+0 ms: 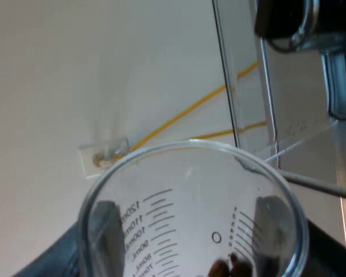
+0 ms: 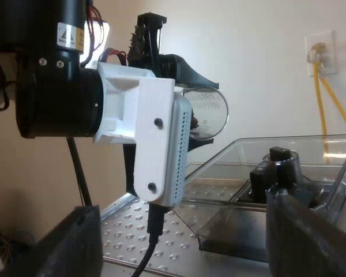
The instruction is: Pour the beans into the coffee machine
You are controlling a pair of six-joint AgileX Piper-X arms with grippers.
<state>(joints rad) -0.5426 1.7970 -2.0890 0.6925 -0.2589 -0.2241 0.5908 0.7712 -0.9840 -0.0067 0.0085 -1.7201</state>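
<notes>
Above the machine top (image 2: 132, 231): measuring glass (image 2: 210, 112) is raised and tipped onto its side, mouth facing the hopper (image 2: 230, 190)
Glass vs hopper: near the hopper's clear rim, not touching; can't tell if the mouth is over the opening
Left gripper (image 1: 190, 231): fingers clenched on the measuring glass, one pad on each side, both visible through the clear wall
Beans (image 1: 230, 266): a few dark ones down near the base of the glass, by the scale marks
Right gripper (image 2: 187, 236): fingers (image 2: 69, 242) released and spread wide, grasping nothing, low over the dimpled metal top and facing the hopper
Hopper: open on top, clear walls, dark floor, black knob (image 2: 281, 157) inside
Background: pale wall, wall socket (image 2: 318, 55) with yellow cables (image 2: 334, 98) hanging from it
</notes>
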